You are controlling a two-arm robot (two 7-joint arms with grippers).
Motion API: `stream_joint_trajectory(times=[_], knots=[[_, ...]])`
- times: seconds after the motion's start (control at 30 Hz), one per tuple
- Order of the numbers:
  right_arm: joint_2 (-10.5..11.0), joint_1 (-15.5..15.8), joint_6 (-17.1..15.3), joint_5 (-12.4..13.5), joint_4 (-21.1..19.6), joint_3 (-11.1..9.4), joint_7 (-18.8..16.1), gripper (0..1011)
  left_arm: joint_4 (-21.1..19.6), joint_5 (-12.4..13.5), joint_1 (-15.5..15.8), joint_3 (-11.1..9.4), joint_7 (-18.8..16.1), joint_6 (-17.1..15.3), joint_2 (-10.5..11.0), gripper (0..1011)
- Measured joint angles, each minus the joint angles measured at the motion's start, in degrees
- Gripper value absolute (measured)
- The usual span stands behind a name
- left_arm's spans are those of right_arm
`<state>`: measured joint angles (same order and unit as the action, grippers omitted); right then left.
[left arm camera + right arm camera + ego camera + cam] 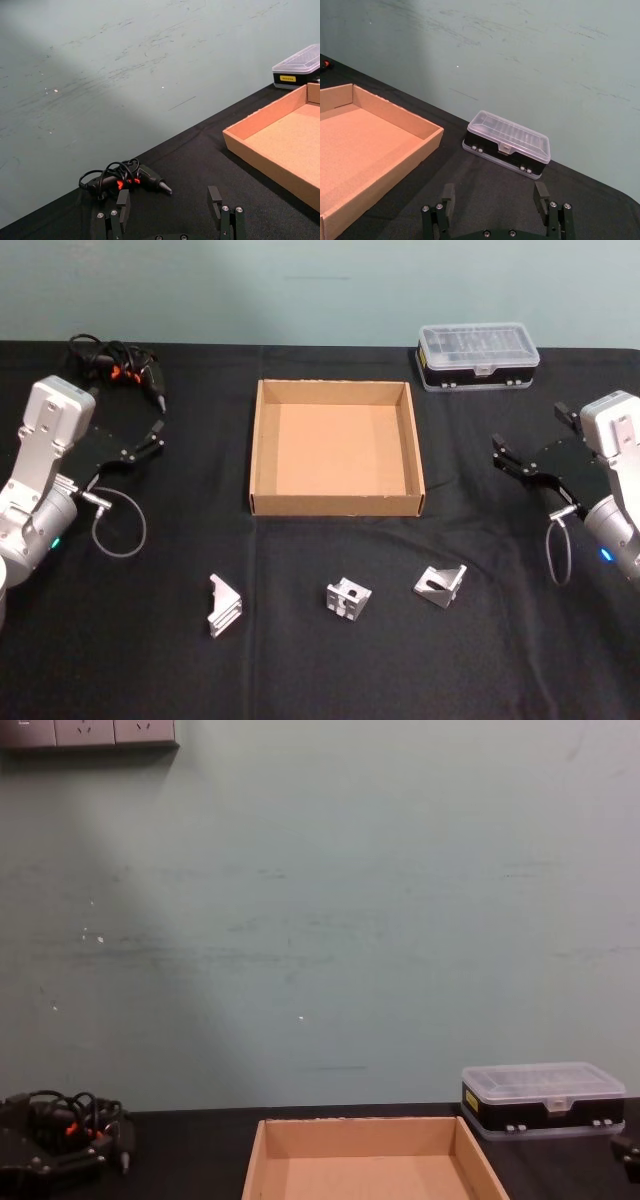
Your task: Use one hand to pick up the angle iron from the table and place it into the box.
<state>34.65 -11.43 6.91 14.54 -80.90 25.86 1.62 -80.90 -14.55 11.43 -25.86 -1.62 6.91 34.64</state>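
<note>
Three small silver angle irons are seen lying in a row on the near part of the black table [120,660]. The left angle iron [225,605], the middle angle iron [347,600] and the right angle iron [440,585] are set apart from one another and well apart from both pincers. All three are placed outside the box [338,455], just in front of its near wall. The box is a wide, shallow cardboard one without a lid, set at the middle of the table.

The left pincer [156,437] is held above the table to the left of the box, level with its far half. Its fingers are spread, with only air between them. In the left wrist view the left pincer [169,200] is pointed toward a black power tool [145,177] wrapped in its cable, which is lying near the far left edge of the table, close to the wall.

The right pincer [503,457] is held above the table to the right of the box, likewise spread and gripping nothing. In the right wrist view the right pincer [494,192] is aimed toward a small plastic case [507,142] with a clear lid and a black base. This case is set at the far right of the table, beyond the far right corner of the box.
</note>
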Motion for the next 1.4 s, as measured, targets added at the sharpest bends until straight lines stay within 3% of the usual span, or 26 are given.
stream_joint_trajectory(times=[1.27,1.4], knots=[[0.0,0.0,0.0,0.0,0.0,0.0,0.0,1003,0.0,0.0,0.0,0.0,0.0,0.0,0.0,1011],[-0.1,0.3,0.6,0.6,-0.4,-0.7,-1.0,1002,0.0,0.0,0.0,0.0,0.0,0.0,0.0,1011]])
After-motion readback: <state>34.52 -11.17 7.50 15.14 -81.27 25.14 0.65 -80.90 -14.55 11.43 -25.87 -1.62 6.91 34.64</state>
